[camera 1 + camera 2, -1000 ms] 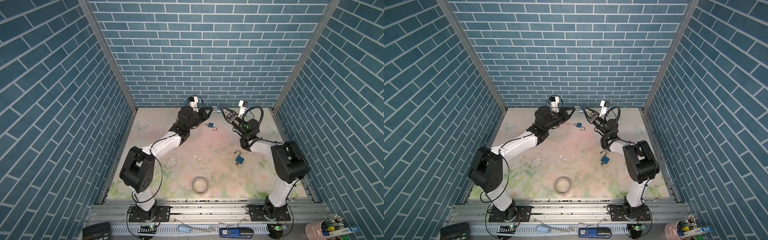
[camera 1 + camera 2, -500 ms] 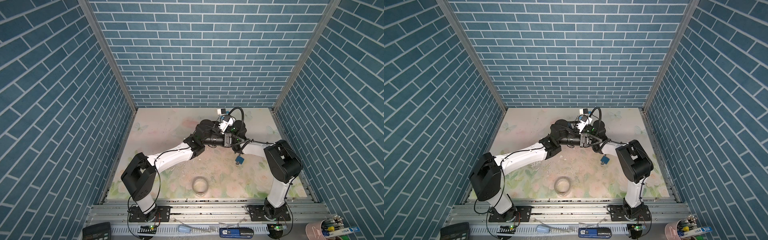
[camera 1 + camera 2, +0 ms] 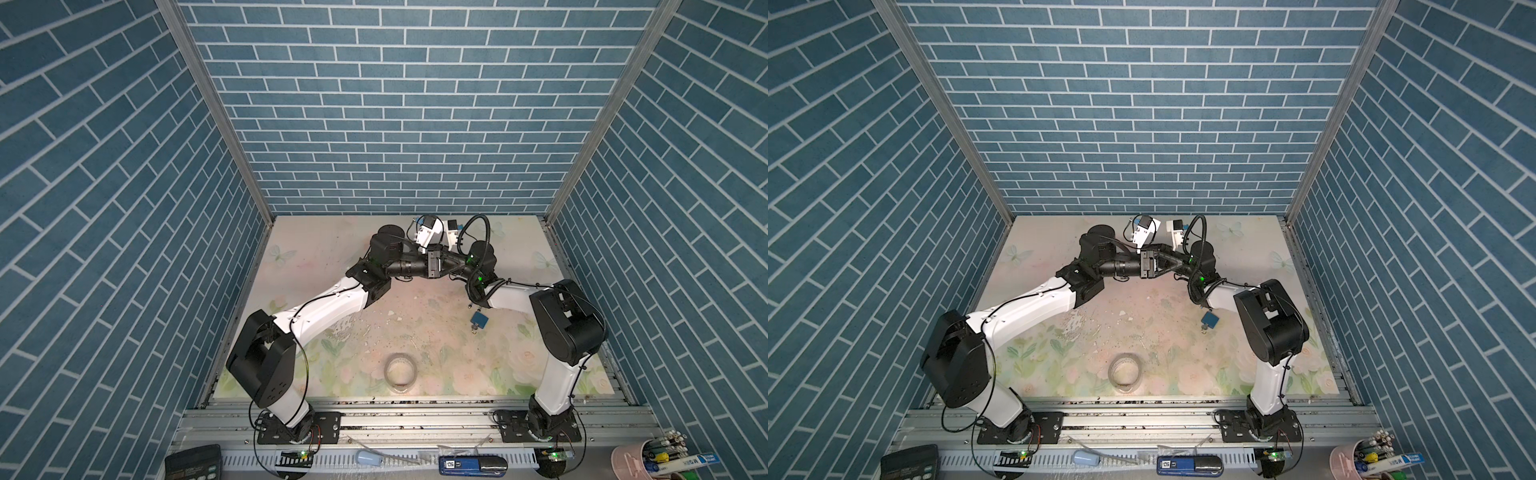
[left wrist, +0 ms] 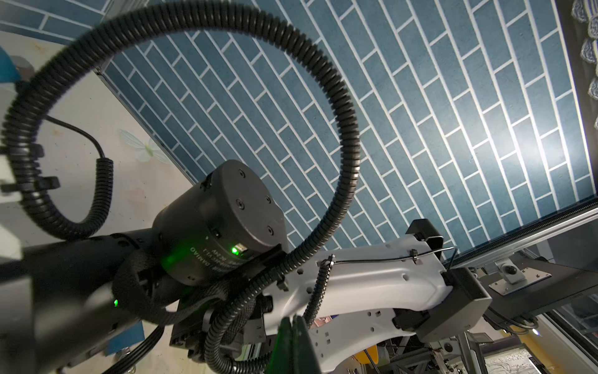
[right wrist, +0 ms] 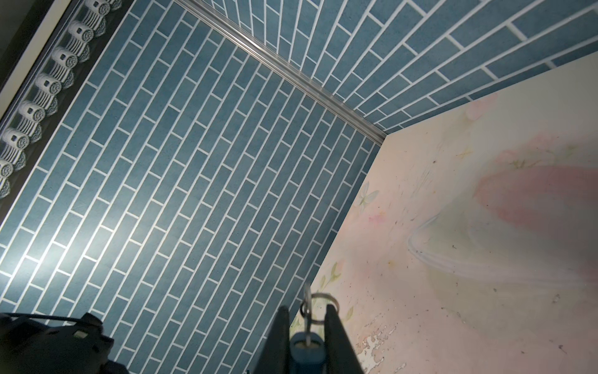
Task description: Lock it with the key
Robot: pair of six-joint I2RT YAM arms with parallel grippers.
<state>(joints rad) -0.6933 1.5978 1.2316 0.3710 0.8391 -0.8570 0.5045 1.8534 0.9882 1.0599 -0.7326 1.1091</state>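
While both arms reach to the back middle of the bench (image 3: 316, 249), the left gripper (image 4: 293, 320) and right gripper (image 5: 306, 307) face each other nose to nose. In both top views their common line runs side to side across the bench. Whether they touch: cannot tell, as the bodies overlap there.

Right gripper: clamped on a small blue padlock (image 5: 305, 353), one finger on either side, with the body seated deep between the fingers (image 5: 336, 336). The key (image 5: 306, 293) sits in the padlock's keyhole. Its long axis runs along the fingers, head end out past the fingertips. It therefore points away from the right wrist and toward the left gripper. A key ring (image 5: 319, 306) hangs on the head, tilted to one side.

Left gripper: fingers (image 4: 302, 343) pressed together with no gap, and nothing shows between them in the left wrist view. That view looks onto the right arm's wrist motor and cable loop, not the key.

Top views: padlock and key are hidden behind the gripper bodies.

A loose padlock (image 3: 478, 320), also blue, lies flat on the bench just beside the right forearm, well apart from both grippers. Its long axis runs roughly front to back. A small metal piece at its near end is too small to name. A tape roll (image 3: 400, 372) lies flat near the front edge, mid-bench.
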